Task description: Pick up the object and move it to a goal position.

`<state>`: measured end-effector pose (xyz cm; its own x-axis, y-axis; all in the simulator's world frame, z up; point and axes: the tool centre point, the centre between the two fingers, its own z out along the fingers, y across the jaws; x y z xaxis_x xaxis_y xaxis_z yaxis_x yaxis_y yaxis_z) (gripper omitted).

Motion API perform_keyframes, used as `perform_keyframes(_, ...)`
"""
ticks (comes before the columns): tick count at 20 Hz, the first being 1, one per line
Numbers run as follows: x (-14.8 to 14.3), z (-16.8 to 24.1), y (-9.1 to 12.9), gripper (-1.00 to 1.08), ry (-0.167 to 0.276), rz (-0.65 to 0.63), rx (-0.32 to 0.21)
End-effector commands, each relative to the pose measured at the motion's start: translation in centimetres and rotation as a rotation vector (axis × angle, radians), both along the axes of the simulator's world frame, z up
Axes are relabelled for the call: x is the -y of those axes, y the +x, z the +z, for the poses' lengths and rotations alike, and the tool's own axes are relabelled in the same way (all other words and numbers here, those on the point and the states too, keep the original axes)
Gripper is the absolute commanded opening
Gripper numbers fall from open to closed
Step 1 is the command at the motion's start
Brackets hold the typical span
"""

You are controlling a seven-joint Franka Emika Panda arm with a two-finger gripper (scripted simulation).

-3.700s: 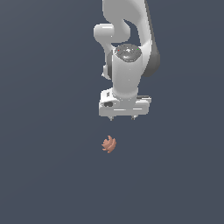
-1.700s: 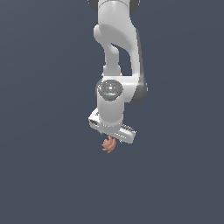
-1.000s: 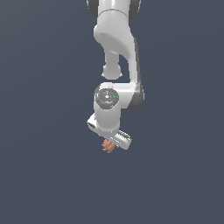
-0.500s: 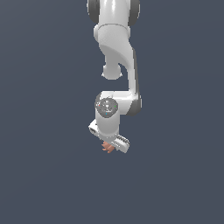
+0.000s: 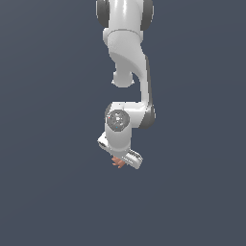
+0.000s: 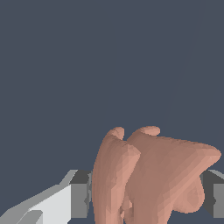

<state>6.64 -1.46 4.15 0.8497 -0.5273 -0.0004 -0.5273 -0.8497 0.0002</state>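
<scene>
The object (image 5: 116,164) is a small salmon-orange lobed lump lying on the dark floor. In the exterior view it just peeks out under the white hand. My gripper (image 5: 121,161) is lowered straight over it, tilted, and its fingers are hidden behind the hand. In the wrist view the object (image 6: 153,175) fills the space between the two dark fingertips (image 6: 81,197), one on each side of it and very close to its sides. The gripper (image 6: 146,199) stands open around the object.
A plain dark blue-grey floor (image 5: 192,202) lies all around. The white arm (image 5: 127,48) rises straight up behind the hand.
The arm has come down from above the object and turned its hand. The gripper now straddles the object, which has not moved.
</scene>
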Motion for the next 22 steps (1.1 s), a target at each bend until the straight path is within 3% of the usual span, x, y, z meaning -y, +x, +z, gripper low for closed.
perform_keyframes(1,0.0,0.0,0.0,-1.00,0.000,0.000,0.000)
perform_keyframes(12,0.6,1.1,-0.1,-1.00,0.000,0.000,0.000)
perform_keyframes(22,4.4,8.1,-0.4,-1.00,0.001,0.000,0.000)
